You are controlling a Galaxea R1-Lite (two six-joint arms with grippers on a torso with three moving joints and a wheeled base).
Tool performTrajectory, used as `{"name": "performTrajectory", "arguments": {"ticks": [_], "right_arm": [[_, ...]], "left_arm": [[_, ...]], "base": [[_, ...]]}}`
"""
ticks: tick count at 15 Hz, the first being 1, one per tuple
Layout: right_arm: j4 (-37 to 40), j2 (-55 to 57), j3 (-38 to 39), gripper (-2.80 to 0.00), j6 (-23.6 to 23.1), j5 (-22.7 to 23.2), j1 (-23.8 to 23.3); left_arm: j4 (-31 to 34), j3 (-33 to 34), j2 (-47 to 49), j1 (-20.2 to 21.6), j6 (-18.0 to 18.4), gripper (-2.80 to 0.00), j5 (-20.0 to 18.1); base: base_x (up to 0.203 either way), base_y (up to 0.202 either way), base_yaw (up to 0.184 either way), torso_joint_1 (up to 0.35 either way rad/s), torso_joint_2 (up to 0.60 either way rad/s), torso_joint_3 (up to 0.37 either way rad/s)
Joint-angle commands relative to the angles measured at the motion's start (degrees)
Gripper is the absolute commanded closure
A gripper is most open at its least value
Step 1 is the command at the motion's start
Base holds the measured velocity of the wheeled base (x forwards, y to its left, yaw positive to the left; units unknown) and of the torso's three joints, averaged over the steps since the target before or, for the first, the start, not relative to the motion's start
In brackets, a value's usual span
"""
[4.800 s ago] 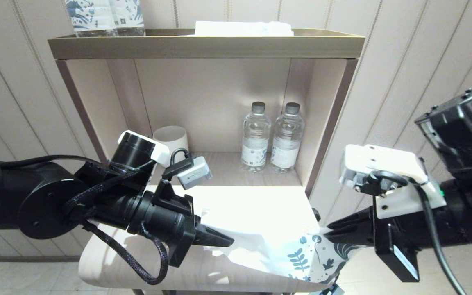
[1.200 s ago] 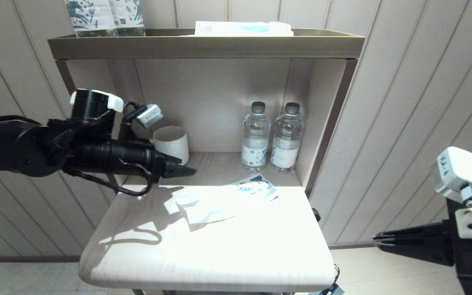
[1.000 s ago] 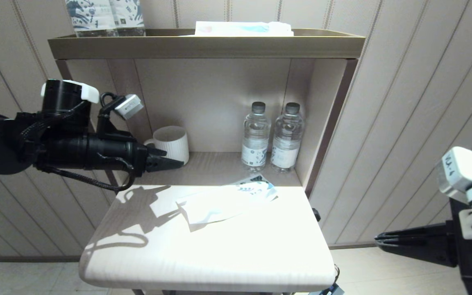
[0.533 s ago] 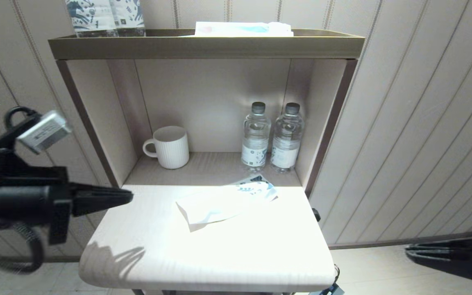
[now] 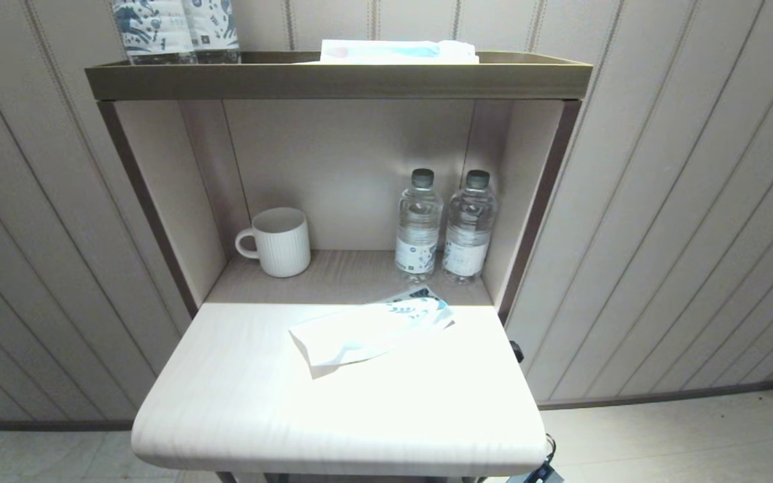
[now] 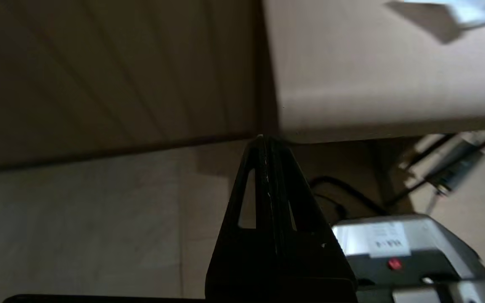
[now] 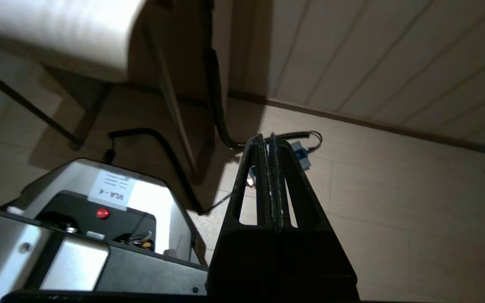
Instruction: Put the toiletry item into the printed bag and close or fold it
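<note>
The printed bag (image 5: 370, 329) lies flat and folded on the pale table (image 5: 239, 402), its leaf-printed end toward the shelf; one corner of it shows in the left wrist view (image 6: 470, 12). No toothbrush shows outside the bag, and I cannot make one out through it. Neither arm appears in the head view. My left gripper (image 6: 264, 141) is shut and empty, low beside the table's edge over the floor. My right gripper (image 7: 266, 139) is also shut and empty, below table height on the other side, pointing at the floor.
A white ribbed mug (image 5: 280, 241) and two water bottles (image 5: 419, 227) (image 5: 470, 227) stand in the shelf niche behind the table. Navy-printed packs (image 5: 172, 27) and a folded cloth (image 5: 396, 50) rest on the top shelf. The robot's base (image 7: 112, 198) and a coiled cable (image 7: 293, 136) are on the floor.
Both arms have drawn back out of the head view, the left one leftward, the right one rightward. The bag stays where it was laid on the table.
</note>
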Motion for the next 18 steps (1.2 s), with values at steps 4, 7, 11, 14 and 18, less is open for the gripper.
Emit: {"name": "performTrajectory", "arguments": {"ticks": [4, 7, 11, 14, 18], "right_arm": [[-16.7, -19.6, 24.6, 0.00, -1.8, -2.2, -7.3], [-23.2, -27.2, 26.9, 0.00, -1.6, -3.1, -9.0], [-27.3, -26.8, 29.1, 0.00, 3.2, -2.4, -9.4], [-27.7, -26.8, 29.1, 0.00, 3.2, -2.0, -9.5], [-27.7, -26.8, 29.1, 0.00, 3.4, -2.1, -9.5]], "left_arm": [[-3.6, 15.9, -18.5, 8.2, -0.6, 0.00, 8.7], [-21.4, 29.6, -25.3, 7.6, 5.0, 0.00, 10.4], [-23.9, 31.3, -26.2, 7.4, -0.7, 0.00, 8.1], [-20.1, 32.4, -26.2, 7.3, -7.5, 0.00, 0.7], [-20.5, 32.4, -26.2, 7.2, -8.0, 0.00, 1.3]], "base": [[0.000, 0.000, 0.000, 0.000, 0.00, 0.000], [0.000, 0.000, 0.000, 0.000, 0.00, 0.000], [0.000, 0.000, 0.000, 0.000, 0.00, 0.000], [0.000, 0.000, 0.000, 0.000, 0.00, 0.000], [0.000, 0.000, 0.000, 0.000, 0.00, 0.000]]}}
